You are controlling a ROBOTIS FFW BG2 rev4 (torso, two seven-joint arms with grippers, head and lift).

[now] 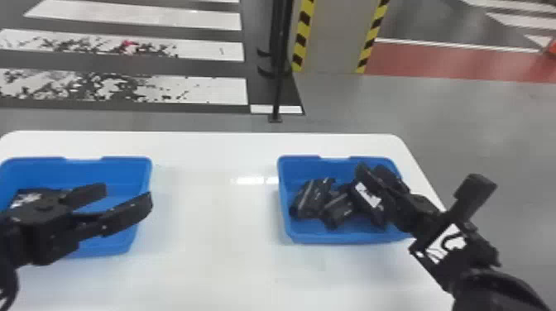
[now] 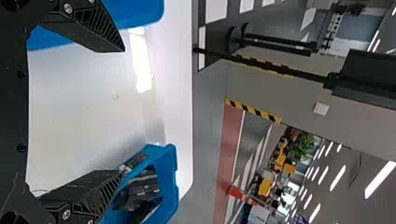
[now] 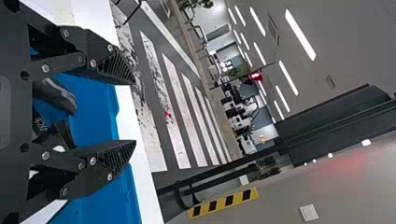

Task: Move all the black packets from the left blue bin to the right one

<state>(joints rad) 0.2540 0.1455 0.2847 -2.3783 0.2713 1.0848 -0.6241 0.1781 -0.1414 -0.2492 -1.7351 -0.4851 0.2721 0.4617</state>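
Over the left blue bin [image 1: 142, 173], my left gripper [image 1: 126, 194] is open with nothing between its fingers; in its wrist view the left gripper [image 2: 122, 111] also stands wide apart. A dark shape with a white patch lies behind it at the bin's left; I cannot tell if it is a packet. Several black packets [image 1: 339, 209] lie heaped in the right blue bin [image 1: 331, 238]. My right gripper [image 1: 432, 186] is at that bin's right side. In its wrist view the right gripper [image 3: 135, 112] is open, with a black packet [image 3: 58, 95] in the blue bin below.
Both bins stand on a white table [image 1: 215, 215], with a wide stretch of tabletop between them. Beyond its back edge are a black post [image 1: 279, 82], a pillar with yellow-black striping [image 1: 304, 37] and a floor with white stripes.
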